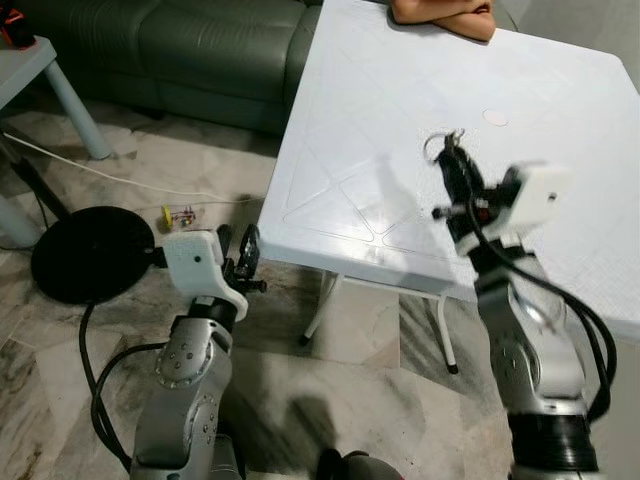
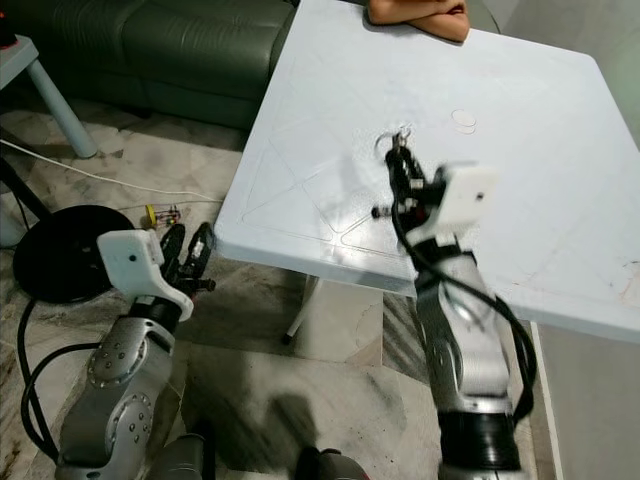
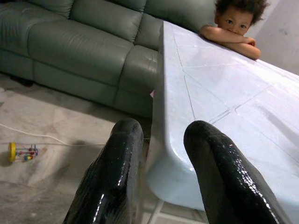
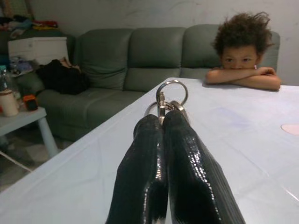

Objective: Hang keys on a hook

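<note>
— Marble floor (image 1: 120, 330), veined grey and brown, ran under everything, and a white plastic table (image 1: 560, 110) with moulded diagonal lines in its top took up most of the room before the robot. What held the keys?

— The right gripper (image 1: 452, 150) did. It was raised over the middle of the table, fingers pressed together on the keys (image 4: 164, 103), with the key ring (image 1: 437, 143) sticking out past the tips. The wrist view showed the silver rings just beyond the two black fingers (image 4: 187, 158).

— And the other arm?

— The left gripper (image 1: 245, 252) hung low beside the table's near left corner, above the floor. Its fingers (image 3: 112, 177) stood apart with nothing between them, the table edge (image 3: 161, 154) showing through the gap.

— What else was on the tabletop?

— A small pale disc (image 1: 495, 118) lay flat towards the far side, well apart from the gripper. At the far edge a person's folded arms (image 1: 445, 15) rested on the surface.

— And around the table?

— A dark green sofa (image 1: 180, 50) stood against the wall behind it. On the floor to the left sat a round black base (image 1: 90, 250), a white cable (image 1: 100, 175) trailing across the marble, and a little toy with coloured beads (image 1: 178, 214). A pale side table (image 4: 21, 123) carried a few small items, and a dark bundle (image 4: 63, 77) lay on the sofa's far seat.
</note>
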### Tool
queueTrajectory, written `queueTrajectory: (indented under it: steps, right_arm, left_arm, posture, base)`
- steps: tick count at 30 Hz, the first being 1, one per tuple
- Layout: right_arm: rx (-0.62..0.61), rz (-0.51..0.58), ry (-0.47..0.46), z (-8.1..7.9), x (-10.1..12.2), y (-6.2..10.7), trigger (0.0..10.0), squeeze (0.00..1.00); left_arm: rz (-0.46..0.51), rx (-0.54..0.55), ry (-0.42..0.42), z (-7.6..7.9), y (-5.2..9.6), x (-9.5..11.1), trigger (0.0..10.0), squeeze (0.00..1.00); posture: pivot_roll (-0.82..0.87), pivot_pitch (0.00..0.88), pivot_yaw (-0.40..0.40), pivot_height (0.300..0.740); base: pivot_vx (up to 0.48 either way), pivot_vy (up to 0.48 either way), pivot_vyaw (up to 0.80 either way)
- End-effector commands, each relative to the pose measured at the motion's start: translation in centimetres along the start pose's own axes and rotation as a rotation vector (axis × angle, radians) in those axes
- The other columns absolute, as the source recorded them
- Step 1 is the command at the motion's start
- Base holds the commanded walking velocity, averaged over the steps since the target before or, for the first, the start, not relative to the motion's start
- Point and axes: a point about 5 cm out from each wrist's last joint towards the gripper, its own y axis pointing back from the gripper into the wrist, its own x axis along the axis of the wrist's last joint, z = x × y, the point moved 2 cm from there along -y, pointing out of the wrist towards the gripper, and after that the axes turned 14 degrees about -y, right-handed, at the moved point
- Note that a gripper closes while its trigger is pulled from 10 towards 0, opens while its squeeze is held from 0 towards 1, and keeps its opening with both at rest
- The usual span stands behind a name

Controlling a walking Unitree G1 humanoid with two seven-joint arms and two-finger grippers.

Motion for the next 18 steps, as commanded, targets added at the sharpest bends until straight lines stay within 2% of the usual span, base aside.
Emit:
queueTrajectory:
  steps: [1,5,9,11,12,14,18]
  right_arm:
    - [0.005,0.032,0.042,-0.2,0.7,1.2,10.0,0.0]
    - [-0.033,0.036,0.066,0.5,0.4,2.7,10.0,0.0]
    - [-0.118,0.012,0.105,1.9,-0.7,4.2,10.0,0.0]
    - [-0.126,0.007,0.116,2.1,-0.9,4.3,10.0,0.0]
    - [-0.163,-0.002,0.148,2.9,-1.3,4.5,10.0,0.0]
    - [-0.206,-0.033,0.122,4.0,-1.8,4.7,10.0,0.0]
    - [-0.23,-0.05,0.121,4.9,-1.9,4.4,10.0,0.0]
  left_arm:
    - [0.039,-0.015,-0.029,0.0,0.7,0.3,10.0,0.0]
    - [0.044,-0.017,-0.04,-0.3,1.3,-0.2,10.0,0.0]
    - [0.028,-0.028,-0.066,-0.3,1.7,-1.5,10.0,0.0]
    - [0.021,-0.029,-0.064,-0.3,1.6,-1.7,10.0,0.0]
    - [0.02,-0.028,-0.069,-0.4,1.6,-2.1,10.0,0.0]
    - [-0.005,-0.014,-0.056,-0.8,1.4,-2.9,10.0,0.0]
    - [0.0,0.0,-0.059,-1.2,0.9,-2.8,10.0,0.0]
  posture:
    - [0.13,0.145,-0.128,0.74]
    - [0.13,0.133,-0.128,0.74]
    - [0.13,0.112,-0.127,0.74]
    - [0.13,0.109,-0.126,0.74]
    - [0.14,0.092,-0.124,0.74]
    - [0.14,0.074,-0.122,0.74]
    - [0.14,0.049,-0.122,0.74]
  base:
    - [0.0,0.0,0.0]
    - [0.0,0.0,0.0]
    - [0.0,0.0,0.0]
    - [0.0,0.0,0.0]
    - [0.0,0.0,0.0]
    - [0.0,0.0,0.0]
    - [0.0,0.0,0.0]
